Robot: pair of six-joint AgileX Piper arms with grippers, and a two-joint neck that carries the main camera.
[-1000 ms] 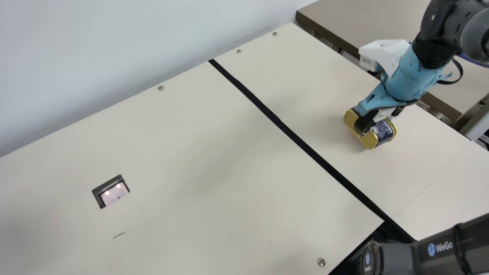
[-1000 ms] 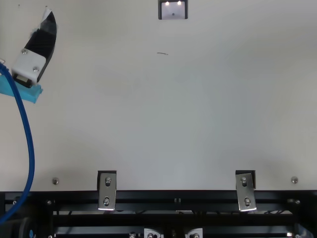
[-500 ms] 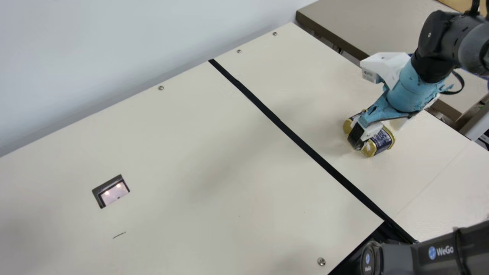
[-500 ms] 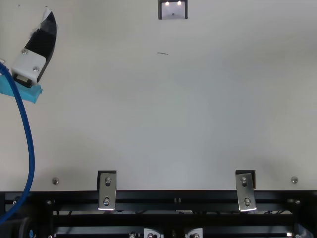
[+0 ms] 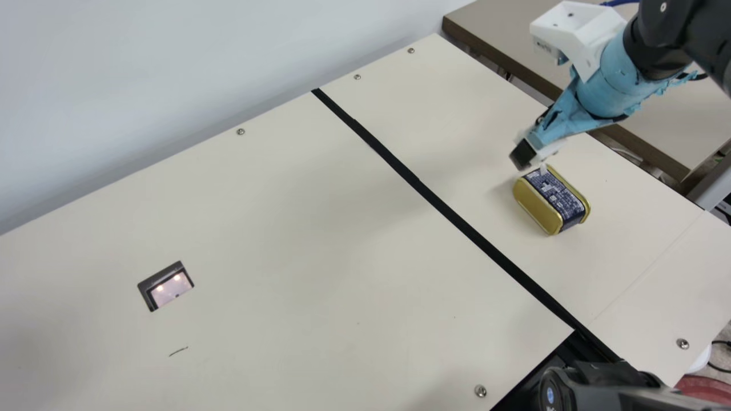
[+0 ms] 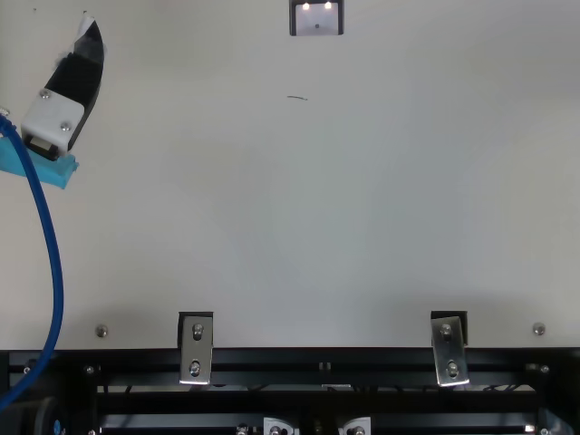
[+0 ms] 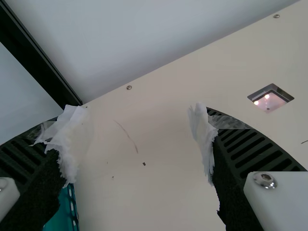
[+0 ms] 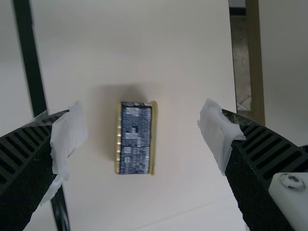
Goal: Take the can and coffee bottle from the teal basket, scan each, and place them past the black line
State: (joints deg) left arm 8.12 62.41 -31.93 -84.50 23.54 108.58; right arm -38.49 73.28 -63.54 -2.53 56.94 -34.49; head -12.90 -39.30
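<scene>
- The can (image 5: 551, 200) is resting on its long side on the cream surface (image 5: 257, 240), at three o'clock in the main view, past the black line (image 5: 420, 185), its dark blue label facing up and a gold end facing the line
- The right hand (image 5: 532, 160) is hanging just off the can, at about eleven o'clock from it in the main view
- The right hand (image 8: 143, 125) is holding its fingers wide apart in its wrist view, gripping nothing, and the can is lying between the tips with space on both sides
- The black line is running from eleven to four o'clock in the main view
- The left hand (image 6: 68, 100) is sitting at ten o'clock in the top view, away from the can
- The left hand (image 7: 137, 125) is spreading its fingers well apart in its wrist view, empty, with part of the teal basket (image 7: 62, 214) showing beside one finger
- The scanner window (image 5: 171, 288) is glowing with two lights at eight o'clock in the main view
- A blue cable (image 6: 50, 245) is curving from ten to eight o'clock in the top view
</scene>
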